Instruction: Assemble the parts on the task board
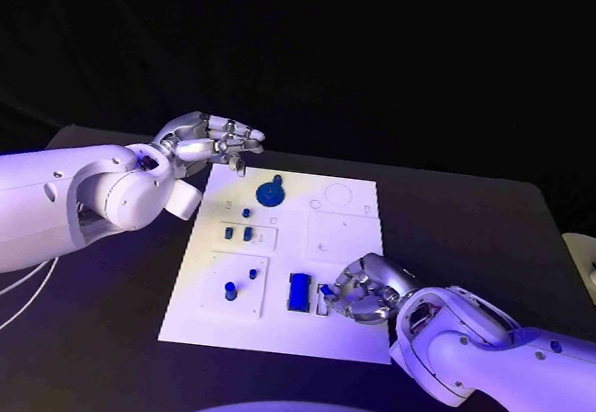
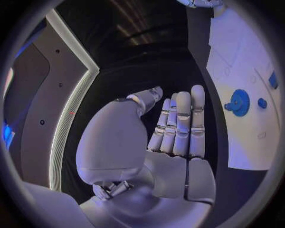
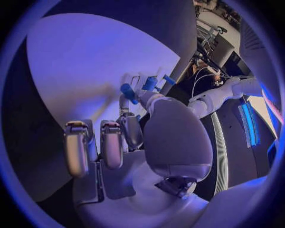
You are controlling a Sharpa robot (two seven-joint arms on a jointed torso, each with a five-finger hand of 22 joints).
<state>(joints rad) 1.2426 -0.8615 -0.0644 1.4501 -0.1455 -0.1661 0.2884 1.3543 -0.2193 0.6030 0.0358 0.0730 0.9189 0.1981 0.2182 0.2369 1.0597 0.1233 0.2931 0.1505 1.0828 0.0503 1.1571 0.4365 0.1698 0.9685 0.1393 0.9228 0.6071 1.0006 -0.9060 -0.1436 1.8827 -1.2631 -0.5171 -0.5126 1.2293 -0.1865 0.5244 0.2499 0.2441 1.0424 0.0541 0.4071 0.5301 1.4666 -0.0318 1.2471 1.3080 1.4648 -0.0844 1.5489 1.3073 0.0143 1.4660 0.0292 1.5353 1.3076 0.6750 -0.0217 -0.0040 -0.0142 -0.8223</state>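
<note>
Right robot hand (image 1: 361,289) pinches a blue part (image 3: 128,92), mostly hidden; left robot hand (image 2: 178,128) open, empty

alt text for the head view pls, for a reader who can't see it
The right hand reaches onto the near right part of the white task board, at a small blue part beside a taller blue block. The left hand hovers by the board's far left corner, near a blue gear. Other small blue parts lie on the board; the table is black.

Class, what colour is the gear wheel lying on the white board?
Blue gear wheel, clearest in the left wrist view.
</note>
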